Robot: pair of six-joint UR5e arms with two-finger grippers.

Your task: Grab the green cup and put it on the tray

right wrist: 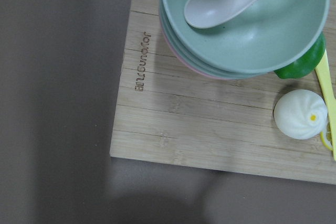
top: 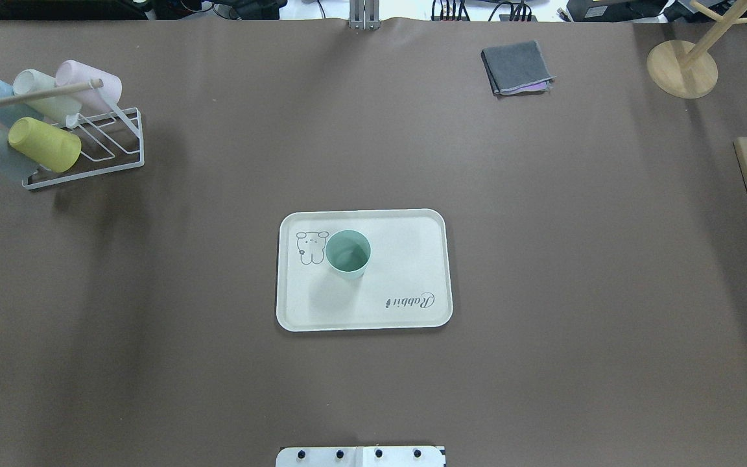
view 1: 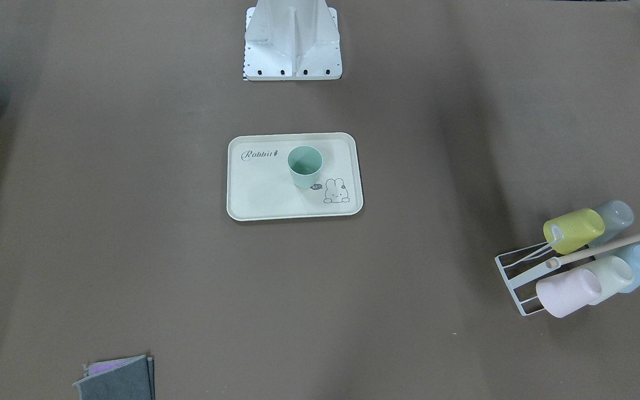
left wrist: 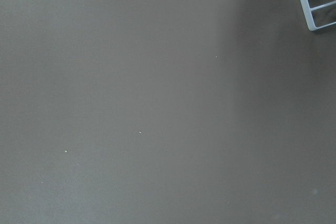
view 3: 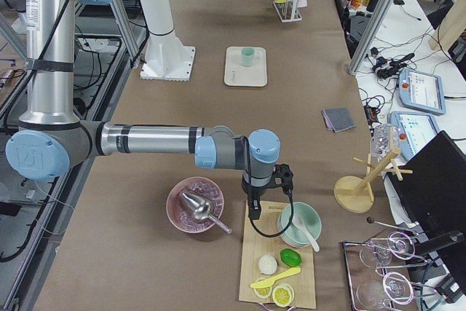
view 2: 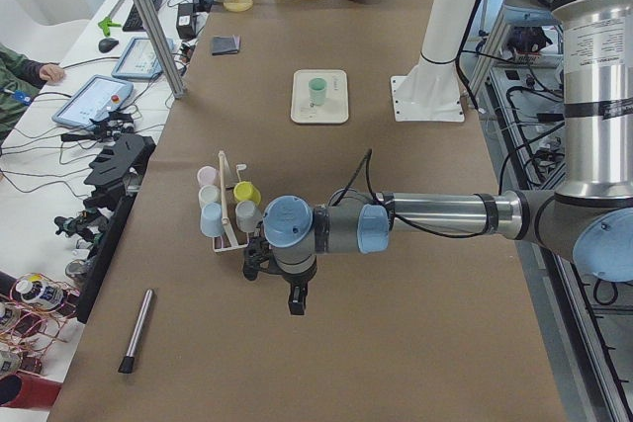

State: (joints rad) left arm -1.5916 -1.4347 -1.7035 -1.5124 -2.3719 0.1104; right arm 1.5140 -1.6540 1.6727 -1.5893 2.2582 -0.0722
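one small mint-green plastic cup (top: 347,253), handleless and slightly tapered, stands upright on the cream rectangular plastic tray (top: 412,259). its long axis is vertical, its open mouth points straight up and its narrower base rests on the tray floor. from overhead it sits in the half of the tray on the robot's left, a little toward the far rim, just beside the small rabbit drawing (top: 312,248). the tray lies flat in the middle of the brown counter (top: 574,292), its long side running across my overhead view.

both arms are well apart from the tray. the left hand (view 2: 295,301) hangs over bare counter near the white wire rack (top: 111,146), which carries pastel cups lying on their sides, a yellow-green cup (top: 45,144) among them; only a corner of the rack shows in its wrist view. the right hand (view 3: 253,210) hangs over the edge of a pale wooden board (right wrist: 210,124) bearing stacked green bowls (right wrist: 247,40) with a pale spoon (right wrist: 226,3) in the top one. i see either hand only from the side cameras, so i cannot tell whether either is released or clenched.
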